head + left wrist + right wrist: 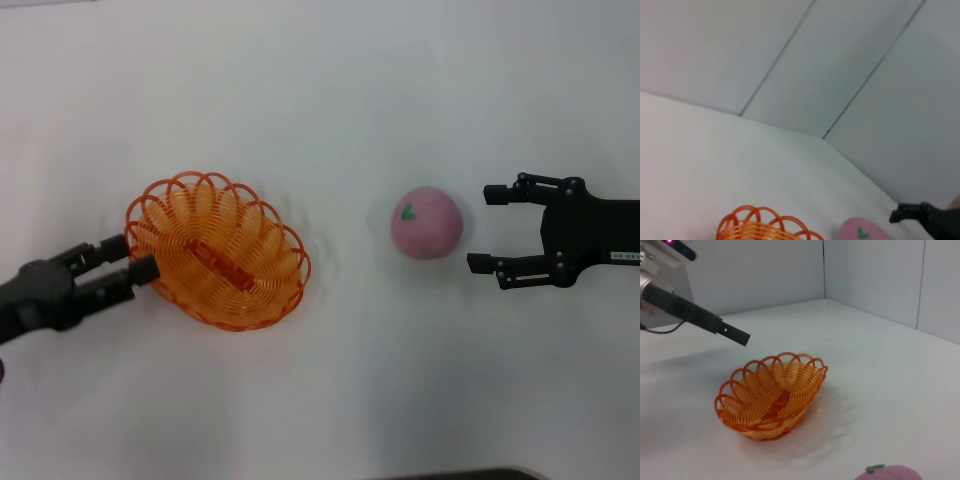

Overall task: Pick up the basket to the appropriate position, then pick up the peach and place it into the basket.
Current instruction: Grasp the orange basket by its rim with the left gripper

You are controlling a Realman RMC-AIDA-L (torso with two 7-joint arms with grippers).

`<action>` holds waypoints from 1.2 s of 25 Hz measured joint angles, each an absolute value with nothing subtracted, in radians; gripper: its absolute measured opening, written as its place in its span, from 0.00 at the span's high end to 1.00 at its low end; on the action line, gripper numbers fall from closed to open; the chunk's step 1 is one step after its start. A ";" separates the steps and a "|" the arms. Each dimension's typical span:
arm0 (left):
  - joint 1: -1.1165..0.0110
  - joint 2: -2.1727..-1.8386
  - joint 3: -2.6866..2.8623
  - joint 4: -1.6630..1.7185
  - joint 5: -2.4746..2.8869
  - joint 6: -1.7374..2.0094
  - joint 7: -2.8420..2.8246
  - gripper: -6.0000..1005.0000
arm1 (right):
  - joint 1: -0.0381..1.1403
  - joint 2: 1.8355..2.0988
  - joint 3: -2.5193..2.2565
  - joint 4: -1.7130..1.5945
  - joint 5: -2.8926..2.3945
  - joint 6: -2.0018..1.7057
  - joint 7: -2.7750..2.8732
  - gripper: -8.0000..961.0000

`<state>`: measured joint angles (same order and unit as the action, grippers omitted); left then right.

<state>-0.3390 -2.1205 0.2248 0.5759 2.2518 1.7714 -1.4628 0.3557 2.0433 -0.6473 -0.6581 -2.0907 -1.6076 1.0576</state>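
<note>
The left pincer sits near the tabletop's left edge, its two dark fingers widely parted and level with the basket's left rim, the fingertips touching or just short of the orange loops; they do not pinch the rim. In the right wrist view that same pincer shows as a dark bar hanging above and behind the basket.

The basket, an oval of looped orange strands with a scalloped rim, rests on the white tabletop left of centre, its long axis running diagonally. From the left wrist view only the top loops of the basket peek in, with the peach beyond.

Over on the right, the right pincer is spread wide, its fingers pointing left toward the peach, one tip roughly in line with its far edge and one with its near edge, both just short of the fruit. It shows too in the left wrist view, as a dark tip beside the peach.

The peach, pale pink with a green leaf mark on top, sits on the tabletop right of centre, between basket and right pincer, well apart from the basket. Its top edges into the right wrist view.
</note>
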 joint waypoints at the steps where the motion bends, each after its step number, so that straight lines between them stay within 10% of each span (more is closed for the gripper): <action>1: -0.344 -2.117 0.225 0.579 2.252 1.771 -1.492 0.19 | 0.356 2.043 -0.647 -0.658 -2.091 -1.608 1.058 0.04; 16: -0.462 -2.052 0.333 0.726 2.363 1.664 -2.089 0.19 | 0.365 2.043 -0.652 -0.660 -2.091 -1.605 1.058 0.04; 30: -0.500 -2.087 0.573 0.962 2.377 1.590 -2.156 0.19 | 0.371 2.043 -0.655 -0.660 -2.091 -1.606 1.060 0.04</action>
